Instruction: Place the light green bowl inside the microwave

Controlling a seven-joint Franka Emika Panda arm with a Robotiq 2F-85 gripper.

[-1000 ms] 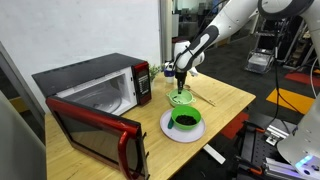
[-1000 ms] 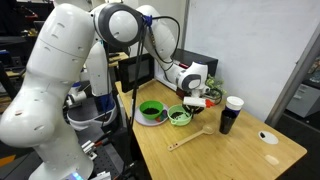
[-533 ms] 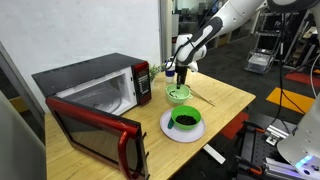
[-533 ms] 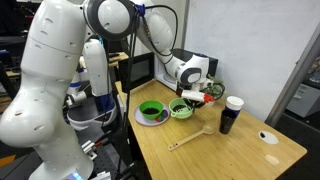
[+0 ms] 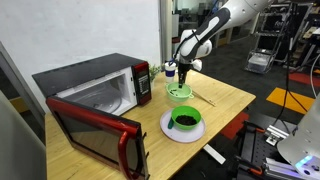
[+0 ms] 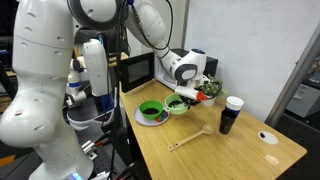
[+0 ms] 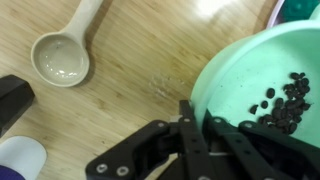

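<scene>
Two bowls sit close together at one end of the worktop (image 5: 228,98). We take the paler one, the light green bowl (image 5: 180,93), as the one to move; the darker green bowl (image 5: 184,119) rests on a white plate (image 5: 166,129) just beside it. The gripper (image 5: 181,79) reaches in from above with its jaws narrow and pinching the rim of the light green bowl. In the wrist view one side lies inside the wall and the other outside. That hold makes sense to us: the bowl looks too wide to span, and dark bits (image 7: 288,92) lie in its bottom, so it should stay level. It seems to hang slightly clear of the worktop, though we cannot be sure of the gap. The microwave (image 5: 95,82) stands near, its side towards the bowl and its red-framed door (image 5: 98,135) swung wide open, showing the pale cavity. We judge the grasp made and the carry not yet done — the next move calls for a level sweep round to the front opening, past the door's edge and under the cavity's top. A wooden spoon (image 7: 58,57) lies on the worktop beside the bowl — away from the microwave side, as far as we can tell.
</scene>
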